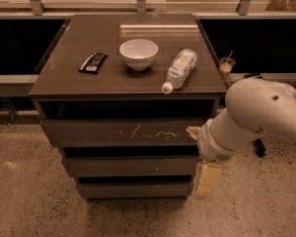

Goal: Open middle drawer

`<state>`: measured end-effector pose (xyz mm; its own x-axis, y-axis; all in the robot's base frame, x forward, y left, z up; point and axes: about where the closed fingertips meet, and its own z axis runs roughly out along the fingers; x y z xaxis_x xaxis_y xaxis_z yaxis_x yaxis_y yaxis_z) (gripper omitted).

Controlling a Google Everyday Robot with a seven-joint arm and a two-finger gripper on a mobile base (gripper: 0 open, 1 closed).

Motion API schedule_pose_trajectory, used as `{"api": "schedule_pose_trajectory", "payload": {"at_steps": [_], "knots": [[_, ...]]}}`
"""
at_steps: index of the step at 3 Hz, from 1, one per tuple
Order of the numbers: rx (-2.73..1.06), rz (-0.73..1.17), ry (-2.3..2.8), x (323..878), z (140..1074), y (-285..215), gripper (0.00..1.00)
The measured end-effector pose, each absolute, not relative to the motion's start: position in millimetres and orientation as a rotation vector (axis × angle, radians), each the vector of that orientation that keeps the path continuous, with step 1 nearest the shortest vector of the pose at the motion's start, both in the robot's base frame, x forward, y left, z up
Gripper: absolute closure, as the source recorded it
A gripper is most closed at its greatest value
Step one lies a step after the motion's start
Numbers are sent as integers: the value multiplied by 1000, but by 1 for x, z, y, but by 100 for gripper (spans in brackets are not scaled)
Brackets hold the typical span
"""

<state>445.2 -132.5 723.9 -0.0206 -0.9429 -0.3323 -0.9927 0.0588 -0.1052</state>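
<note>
**Speckled floor, three-drawer cabinet, arm low at its right corner**

Speckled stone floor (39, 201) fills the foreground. On it stands a dark cabinet. The bottom drawer (133, 189) is nearest, with the middle drawer (128, 166) just above it. The middle drawer's plain front hides whatever it holds.

The cream gripper (206, 179) hangs at the right end of these two fronts, below the white arm (251, 117). It is released, but I cannot tell whether it touches the drawer.

Higher is the scratched top drawer (89, 132). On the cabinet top (64, 83) a clear bottle (180, 69) lies on its side, cap forward, contents unclear. A black packet (93, 62) lies left of a white bowl (138, 54) whose inside shows only white. Behind and to the right, a small cup (227, 65) holds a stick.
</note>
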Motion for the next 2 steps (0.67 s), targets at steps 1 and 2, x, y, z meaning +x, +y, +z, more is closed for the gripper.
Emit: {"api": "schedule_pose_trajectory", "payload": {"at_steps": [1,2], "knots": [[-2002,227,1922,444,660,-152,0],[-2097,225,1809,440,626,-152,0]]}}
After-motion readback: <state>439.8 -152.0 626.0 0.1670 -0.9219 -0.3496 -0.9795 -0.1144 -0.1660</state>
